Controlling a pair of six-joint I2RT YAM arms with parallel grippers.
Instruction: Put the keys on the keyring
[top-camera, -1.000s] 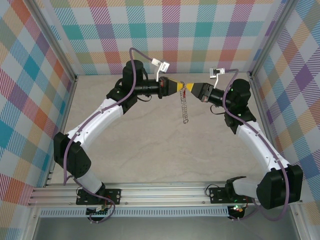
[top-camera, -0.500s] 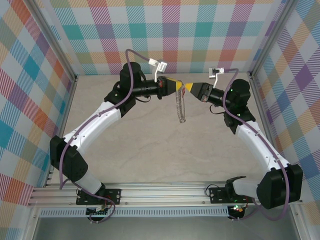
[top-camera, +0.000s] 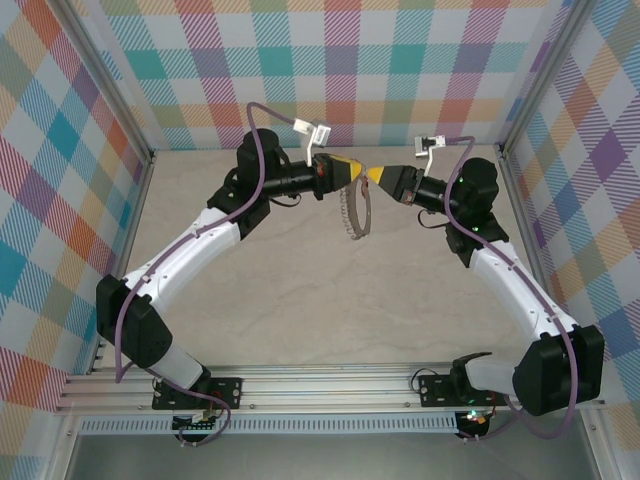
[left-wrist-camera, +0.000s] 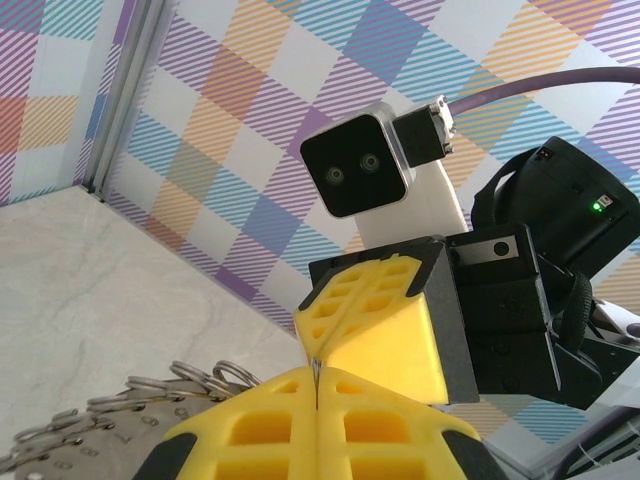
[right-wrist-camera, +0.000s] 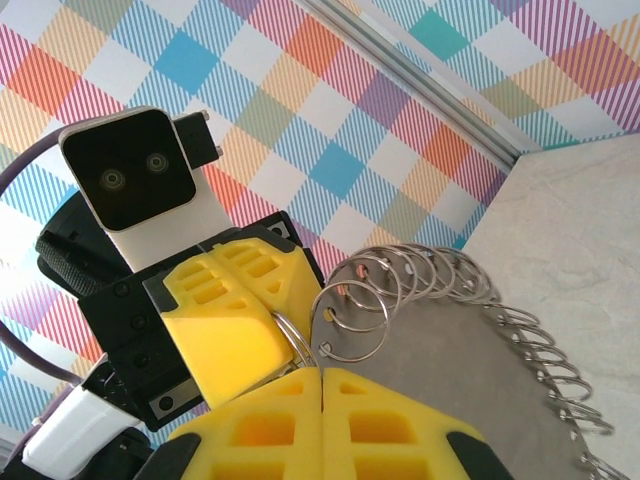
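Above the table (top-camera: 300, 290), we clamp the keyring (top-camera: 353, 215) in our left gripper (top-camera: 355, 171) so our right gripper (top-camera: 371, 176), fingers pressed together (contents hidden), can reach its loops

Numbers can be read on the grey band beside the metal loops in these views.
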